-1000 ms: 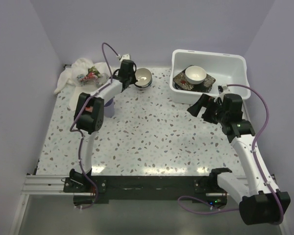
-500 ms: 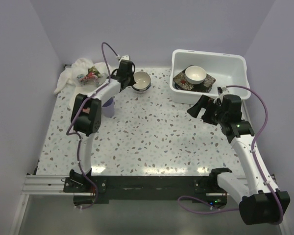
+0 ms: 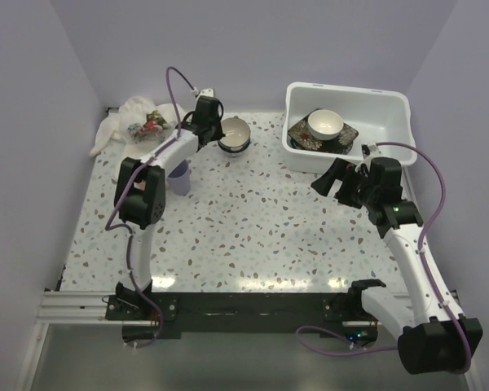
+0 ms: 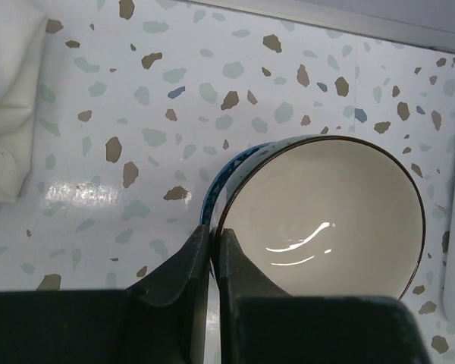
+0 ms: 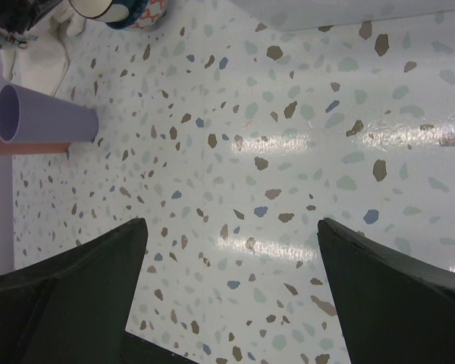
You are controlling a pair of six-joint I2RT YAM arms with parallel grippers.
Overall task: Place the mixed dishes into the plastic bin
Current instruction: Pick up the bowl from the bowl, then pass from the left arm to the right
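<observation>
A white cloth (image 3: 122, 122) is lying bunched up in the far left corner of the table (image 3: 253, 220). A red and green print (image 3: 151, 124) is showing on it. The table is looking white with brown and blue-grey specks, and light is shining on it. Pale purple walls (image 3: 253, 41) are standing around it

the left hand (image 4: 212, 241), pinching the bowl (image 4: 322, 216) by its rim, has carried it slightly leftward.

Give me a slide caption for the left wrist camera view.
Left gripper shut on the rim of a cream bowl, speckled table beneath, white cloth at left.
</observation>
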